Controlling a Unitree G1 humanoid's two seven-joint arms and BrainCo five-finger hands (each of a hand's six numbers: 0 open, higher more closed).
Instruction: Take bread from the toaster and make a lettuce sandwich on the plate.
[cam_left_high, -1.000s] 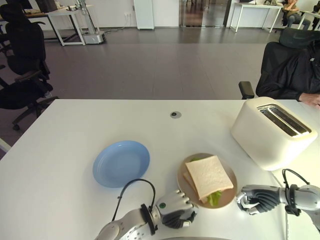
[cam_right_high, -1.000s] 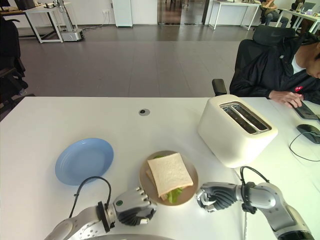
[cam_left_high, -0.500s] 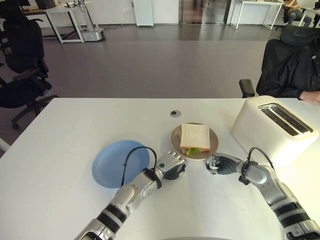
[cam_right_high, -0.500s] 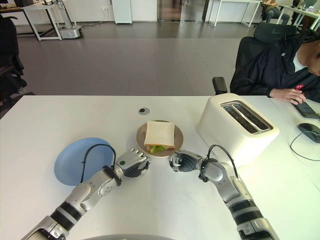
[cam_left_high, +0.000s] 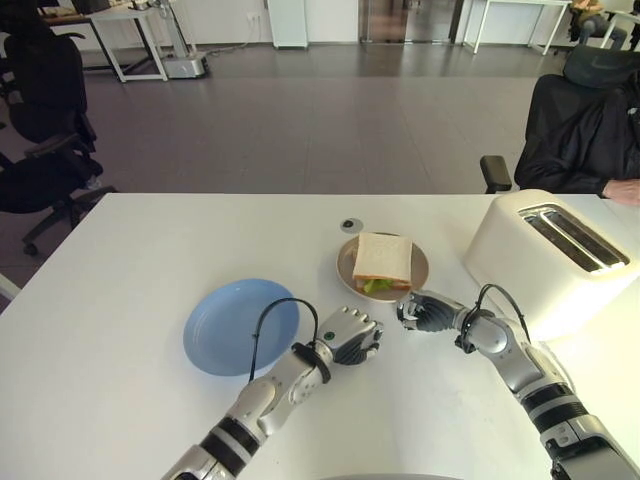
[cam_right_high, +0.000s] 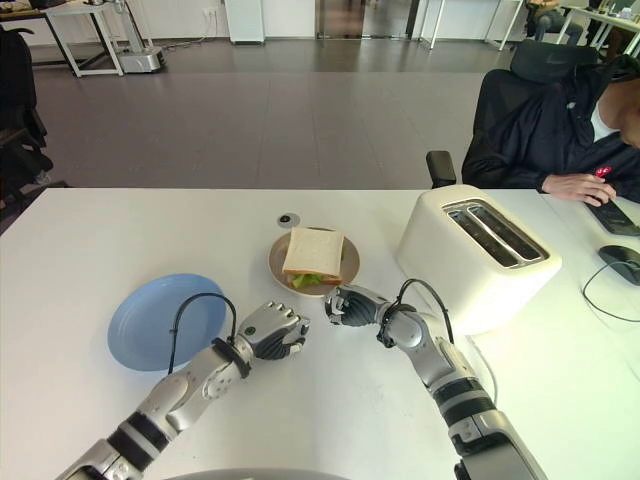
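Sandwich (cam_left_high: 382, 258) lies flat on plate (cam_left_high: 421, 268), lettuce (cam_left_high: 375, 286) poking toward the robot; left hand (cam_left_high: 352, 336) and right hand (cam_left_high: 425, 310) curled, holding nothing

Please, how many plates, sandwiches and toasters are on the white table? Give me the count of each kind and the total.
Plates: 2, the blue plate and the tan plate
Sandwiches: 1, the sandwich, lying on the tan plate
Toasters: 1, the toaster
Total: 4
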